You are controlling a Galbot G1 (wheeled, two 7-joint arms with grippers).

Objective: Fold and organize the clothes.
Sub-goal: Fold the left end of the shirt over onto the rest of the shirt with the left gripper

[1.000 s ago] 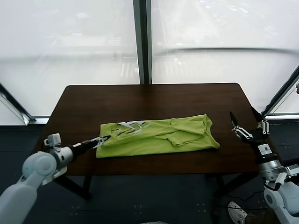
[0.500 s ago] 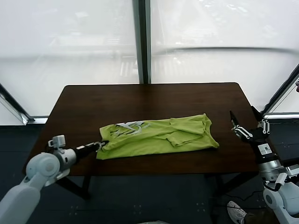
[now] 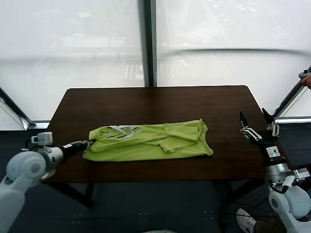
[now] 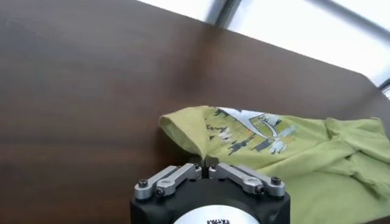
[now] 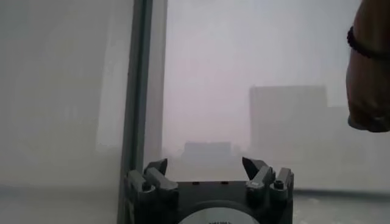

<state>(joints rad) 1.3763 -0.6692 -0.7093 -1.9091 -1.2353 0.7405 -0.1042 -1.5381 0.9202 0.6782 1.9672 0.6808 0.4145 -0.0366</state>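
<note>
The dark brown rectangular wooden table (image 3: 155, 104) carries the lime-green thin-fabric T-shirt (image 3: 150, 141), bunched along its near half. The fabric is judged light and limp; grip hems or corners. The left gripper (image 3: 86, 143) is clamped on the shirt's left edge. The right gripper (image 3: 256, 125) hangs spread beside the table's right edge. The shirt's lower layers are hidden.

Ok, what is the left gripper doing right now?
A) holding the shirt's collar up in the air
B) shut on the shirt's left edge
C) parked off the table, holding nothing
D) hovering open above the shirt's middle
B: the left gripper is pinched shut on a fold at the left edge of the shirt, which lies on the table, while the right gripper waits open off to the right.
</note>
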